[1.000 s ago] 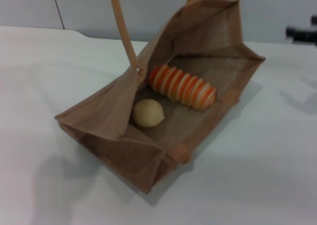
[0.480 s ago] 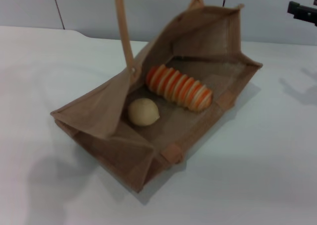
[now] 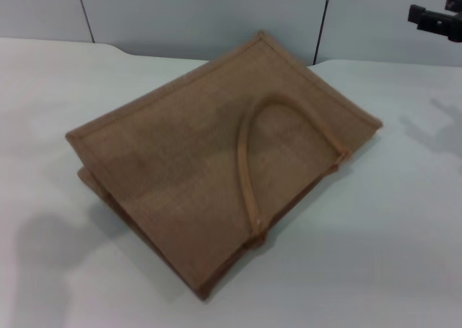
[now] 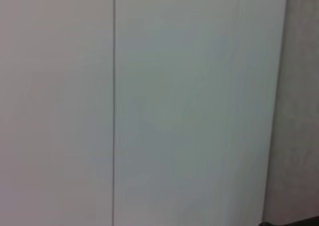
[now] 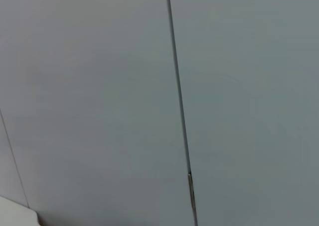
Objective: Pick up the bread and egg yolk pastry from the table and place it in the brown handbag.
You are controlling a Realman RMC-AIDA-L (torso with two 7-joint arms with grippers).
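Observation:
The brown handbag (image 3: 216, 162) lies flat and closed on the white table (image 3: 375, 256) in the head view, its top side folded down. One tan loop handle (image 3: 249, 162) rests on top of it. The bread and the egg yolk pastry are hidden under the folded side. My right gripper (image 3: 435, 19) shows as a dark part at the upper right edge, raised well away from the bag. My left gripper is out of view. Both wrist views show mostly a grey panelled wall.
A grey panelled wall (image 3: 202, 17) stands behind the table. Arm shadows fall on the table at the lower left (image 3: 43, 248) and at the right (image 3: 433, 133).
The bag's raised side and handle have dropped, closing the bag flat over the bread and the pastry. The right gripper has stayed at the upper right edge.

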